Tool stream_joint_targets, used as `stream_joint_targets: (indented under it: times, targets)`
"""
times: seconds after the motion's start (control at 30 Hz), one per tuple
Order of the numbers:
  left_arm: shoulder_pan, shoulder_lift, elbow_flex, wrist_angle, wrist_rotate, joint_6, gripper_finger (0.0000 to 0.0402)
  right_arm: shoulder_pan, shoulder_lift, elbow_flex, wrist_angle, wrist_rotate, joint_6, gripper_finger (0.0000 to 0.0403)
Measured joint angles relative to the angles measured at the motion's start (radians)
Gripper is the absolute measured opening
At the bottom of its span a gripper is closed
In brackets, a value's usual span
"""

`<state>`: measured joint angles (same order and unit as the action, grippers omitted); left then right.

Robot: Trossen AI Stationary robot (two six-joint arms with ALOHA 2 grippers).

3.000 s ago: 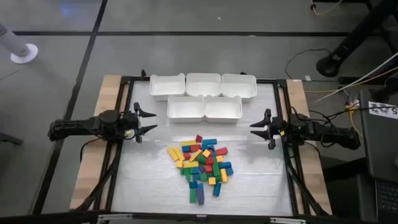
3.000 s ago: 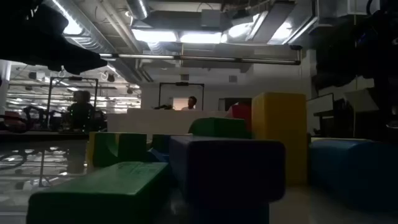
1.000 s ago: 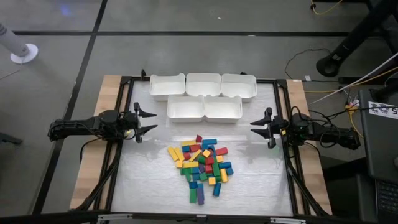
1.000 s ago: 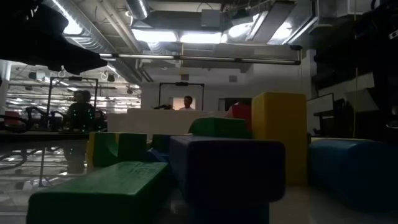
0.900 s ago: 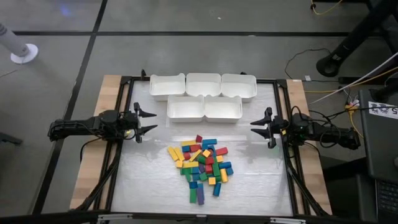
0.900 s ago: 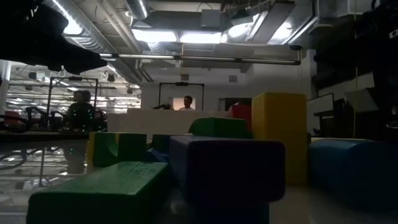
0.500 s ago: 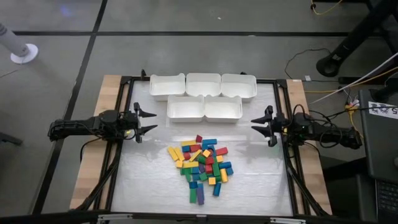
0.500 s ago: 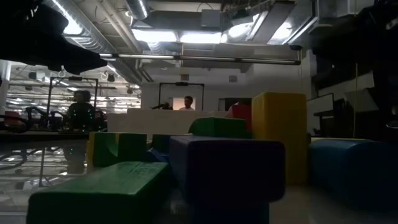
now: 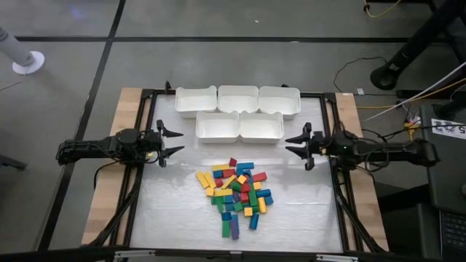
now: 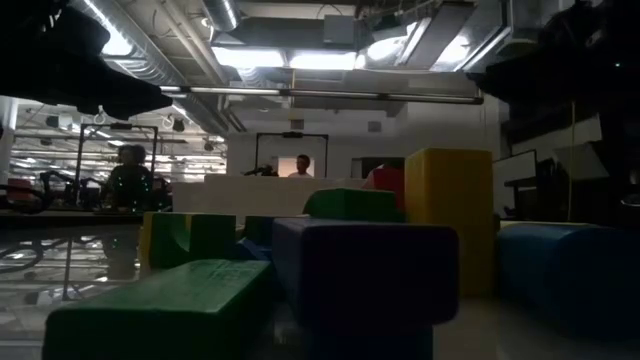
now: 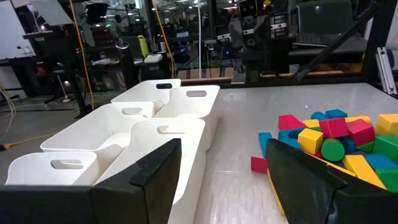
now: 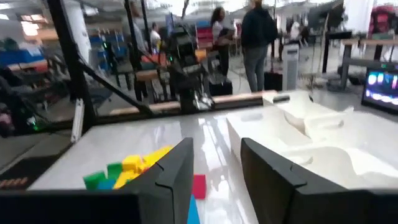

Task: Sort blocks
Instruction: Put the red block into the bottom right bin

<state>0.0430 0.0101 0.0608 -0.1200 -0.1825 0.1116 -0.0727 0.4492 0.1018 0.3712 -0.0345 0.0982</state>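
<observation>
The right end effector (image 9: 303, 145) is sliding in from the table's right edge, closer to the pile than a moment ago, fingers partly apart and holding nothing. That looks like the opening reach. The left end effector (image 9: 172, 143) is waiting at the left edge, fingers wide and empty. The blocks (image 9: 235, 192) are sitting heaped at the table's middle, toward the near edge, none sorted yet. Five bins (image 9: 239, 125) are standing at the far edge, nothing blocking the path between.

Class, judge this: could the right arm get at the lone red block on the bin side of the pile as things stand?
Probably yes: the right end effector, open and empty, has only bare table between it and the red block.
</observation>
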Motion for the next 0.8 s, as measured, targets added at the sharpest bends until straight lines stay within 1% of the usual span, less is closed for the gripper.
stream_joint_targets:
  times: [0.1,0.17,0.33,0.4,0.53,0.7,0.8]
  targets:
    - [0.000,0.000,0.000,0.001,0.000,0.000,0.0224,0.000,0.089,0.048,0.001,0.001,-0.001,0.0138]
    - [0.000,0.000,0.000,0.001,0.000,0.000,0.0224,0.000,0.152,0.088,-0.003,0.000,-0.015,0.0146]
    - [0.000,0.000,0.000,0.001,0.000,0.000,0.0224,0.000,0.328,0.216,-0.089,-0.007,-0.060,0.0189]
    - [0.000,0.000,0.000,0.002,0.000,0.000,0.0224,0.000,0.400,0.267,-0.148,-0.047,-0.077,0.0206]
    - [0.000,0.000,0.000,0.002,0.000,0.000,0.0224,0.002,0.549,0.345,-0.226,-0.164,-0.083,0.0231]
    - [0.000,0.000,0.000,0.002,0.000,0.000,0.0224,0.002,0.712,0.388,-0.240,-0.323,-0.082,0.0238]
    - [0.000,0.000,0.000,0.002,0.000,0.000,0.0224,0.002,0.790,0.399,-0.241,-0.375,-0.080,0.0239]
